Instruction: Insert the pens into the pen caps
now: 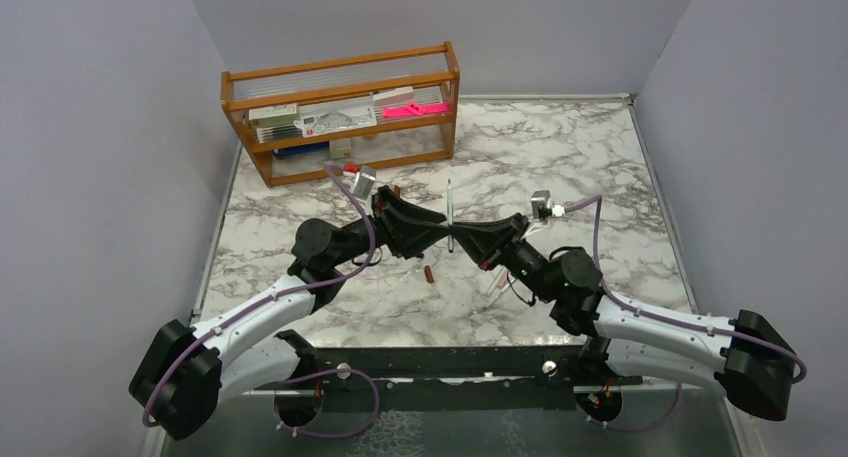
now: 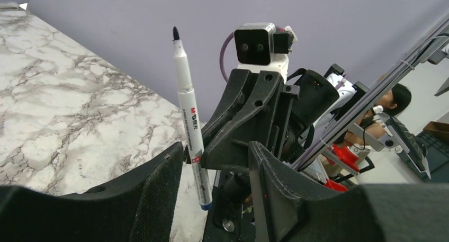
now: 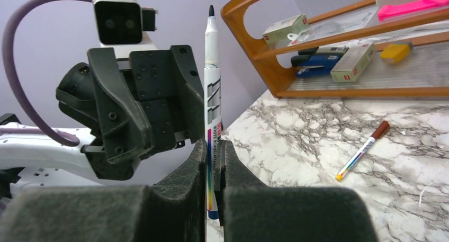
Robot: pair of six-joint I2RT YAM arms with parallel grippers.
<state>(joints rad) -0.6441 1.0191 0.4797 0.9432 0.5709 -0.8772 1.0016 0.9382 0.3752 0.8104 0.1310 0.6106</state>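
Little looks done: the right gripper pinches a bare-tipped pen upright between the arms, uncapped, while the left gripper faces it, spread and empty. A cap lies loose on the table. The rack holds boxes and a pink item.

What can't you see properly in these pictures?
- Top view: pens partly hidden under the right arm; number unclear.
- Top view: print on the shelf boxes, too small.
- Right wrist view: held pen, lower barrel partly covered by the right tool.
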